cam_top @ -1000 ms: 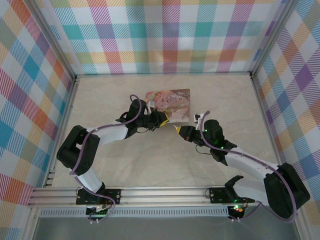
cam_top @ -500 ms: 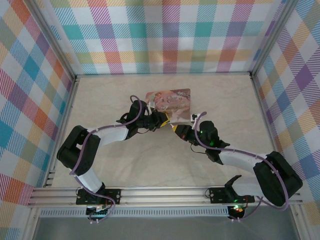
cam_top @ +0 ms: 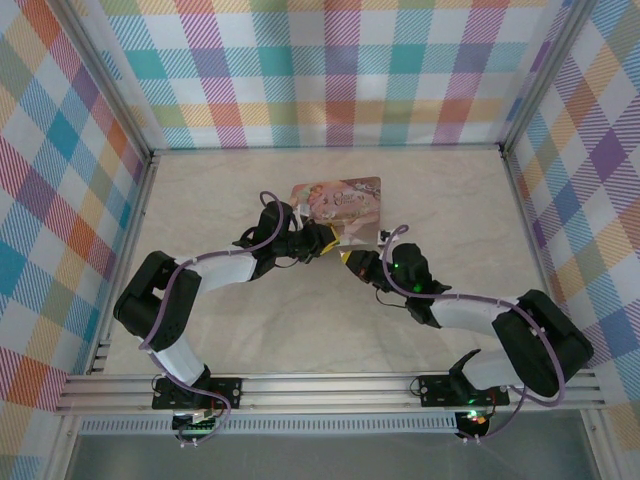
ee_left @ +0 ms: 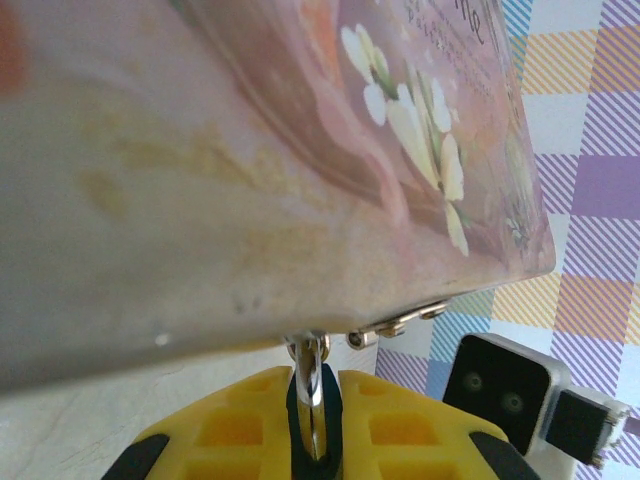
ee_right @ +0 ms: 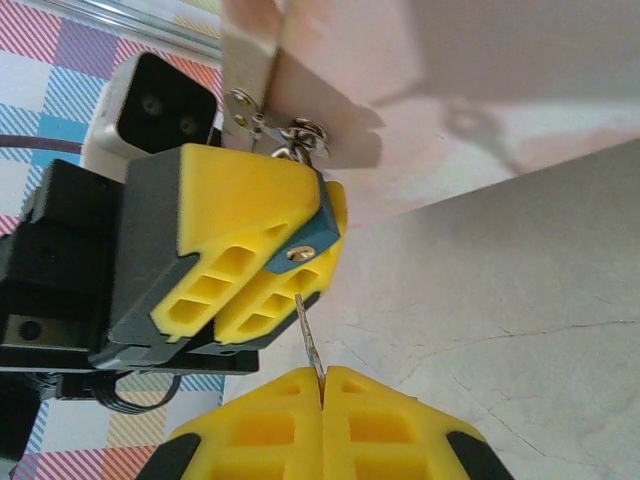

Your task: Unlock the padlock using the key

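Left gripper [ee_left: 316, 392] is pinched nearly closed on the padlock [ee_right: 305, 238], a little blue-bodied thing with a silver shackle, held right at the front edge of the pink tin [cam_top: 340, 203]. The shackle runs up to the tin's metal hasp [ee_right: 250, 70]. Right gripper [ee_right: 322, 385] is fully closed on the key [ee_right: 308, 335], a thin sliver sticking straight out from between the yellow pads. Its tip sits just below the padlock's blue bottom face, near the brass keyhole, and I can't tell if it's actually touching. From above, both grippers meet nose to nose at the tin's near side on the marbled table [cam_top: 250, 330]. The tin lid has flowers and some curly lettering, too blurry to read.
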Robot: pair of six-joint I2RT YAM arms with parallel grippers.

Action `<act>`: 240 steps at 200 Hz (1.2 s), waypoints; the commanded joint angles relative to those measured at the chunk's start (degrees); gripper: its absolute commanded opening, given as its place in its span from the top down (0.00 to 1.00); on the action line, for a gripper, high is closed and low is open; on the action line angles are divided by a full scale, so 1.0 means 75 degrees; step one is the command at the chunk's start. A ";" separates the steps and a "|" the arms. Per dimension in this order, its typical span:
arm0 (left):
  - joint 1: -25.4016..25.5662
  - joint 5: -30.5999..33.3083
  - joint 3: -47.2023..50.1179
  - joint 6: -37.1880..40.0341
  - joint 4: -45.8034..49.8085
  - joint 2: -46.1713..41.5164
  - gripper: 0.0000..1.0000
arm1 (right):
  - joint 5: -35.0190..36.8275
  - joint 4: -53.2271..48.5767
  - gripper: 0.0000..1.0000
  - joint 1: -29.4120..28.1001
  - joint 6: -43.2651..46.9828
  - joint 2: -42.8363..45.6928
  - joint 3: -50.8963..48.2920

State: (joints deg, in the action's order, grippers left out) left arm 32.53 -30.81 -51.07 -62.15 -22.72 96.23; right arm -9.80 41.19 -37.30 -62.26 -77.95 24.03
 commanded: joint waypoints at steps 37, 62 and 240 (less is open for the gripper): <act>0.0080 -0.0228 0.0074 -0.0171 -0.0673 -0.0409 0.89 | 0.0111 0.0567 1.00 -0.0101 -0.0113 -0.0130 0.0065; 0.0087 -0.0240 0.0079 -0.0186 -0.0700 -0.0396 0.88 | 0.0088 0.0584 1.00 -0.0101 -0.0153 -0.0205 0.0109; 0.0099 -0.0310 0.0129 -0.0210 -0.0850 -0.0414 0.88 | 0.0129 0.0976 1.00 -0.0101 -0.0276 -0.0302 0.0153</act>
State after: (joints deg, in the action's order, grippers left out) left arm 32.62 -30.92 -50.30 -62.22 -24.18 95.92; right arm -9.41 45.06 -37.58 -63.90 -80.68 24.08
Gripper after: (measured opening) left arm 0.132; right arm 0.051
